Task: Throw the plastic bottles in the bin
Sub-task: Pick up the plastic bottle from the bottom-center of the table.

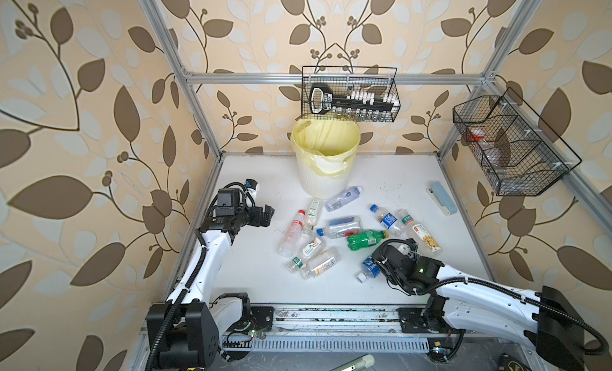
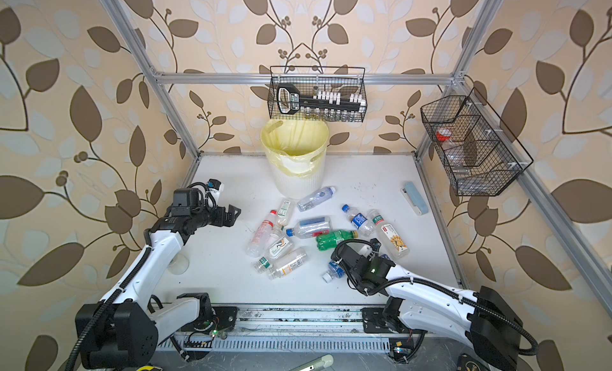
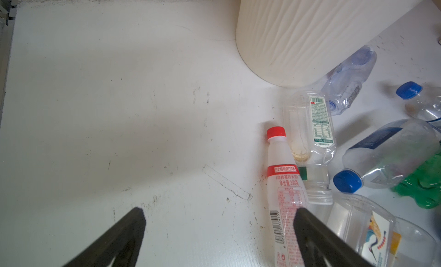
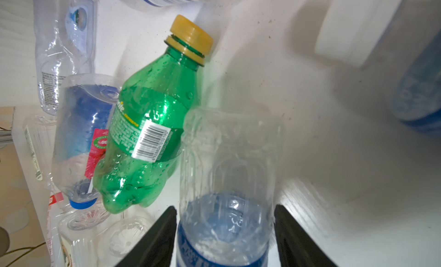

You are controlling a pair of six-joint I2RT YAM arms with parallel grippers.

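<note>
- Right wrist view first: the right gripper (image 4: 225, 211) has its two black fingers on both sides of a clear blue-labelled bottle (image 4: 226, 158), and we don't call that a grip yet.
- In both top views the blue-labelled bottle (image 1: 368, 268) (image 2: 334, 270) lies at the near edge of the pile on the white table (image 1: 251, 276), white cap pointing at the front rail, its far end hidden under the right wrist.
- Just beside it we see a green bottle (image 4: 148, 125) with a yellow cap, lying on its side.
- Over to the left gripper (image 3: 219, 213): its fingers are spread wide with only bare table between them, off to the left of the pile.
- We spot a red-capped bottle (image 3: 284, 182) lying close by one left fingertip.
- The plastic bottles (image 1: 344, 226) lie scattered on their sides in the middle of the table, between the two arms and in front of the bin (image 1: 318, 183).
- The bin stands upright at the back middle of the table, its yellow liner folded over the rim; we see no bottle inside.
- One clear bottle (image 1: 342, 198) lies just beside the bin's foot.
- A black wire basket (image 1: 351, 94) hangs on the back rail above the bin, and a second basket (image 1: 510, 147) hangs on the right rail.
- A pale blue block (image 1: 443, 197) lies near the table's right edge, well apart from the pile.
</note>
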